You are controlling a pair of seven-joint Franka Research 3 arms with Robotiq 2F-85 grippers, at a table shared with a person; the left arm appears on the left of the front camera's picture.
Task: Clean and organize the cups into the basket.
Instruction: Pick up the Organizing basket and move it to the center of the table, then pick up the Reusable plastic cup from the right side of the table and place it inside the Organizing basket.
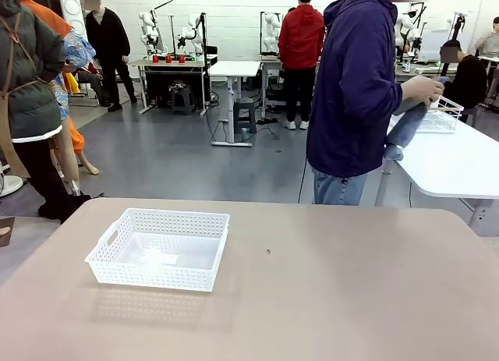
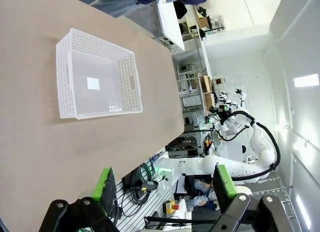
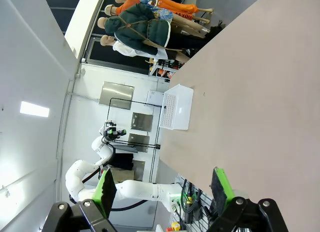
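I have both tools idle. The left gripper [image 2: 164,184] stands with its jaws wide apart and nothing between the green pads, and the right gripper [image 3: 164,188] is the same, spread and empty above the tan table [image 1: 351,299].

The basket [image 1: 148,277] sits at the lower left of the front frame, flat on the table, nothing in it but a small white label on its floor. In the left wrist view it lies at the upper left, one cut-out handle facing the table edge.

At the upper right of the front frame the person's hand [image 1: 425,88] holds a crumpled grey-blue cloth [image 1: 405,127] over the neighbouring white table [image 1: 460,170], beside a wire basket [image 1: 443,115].

I judge the basket light and slightly flexible, and likely to skate on this smooth top if nudged. If I must shift it, I'd pinch a long wall near a corner, where the lattice is stiffest. A tapered, handleless cup should be light and slick, so I'd close across its middle rather than its rim.
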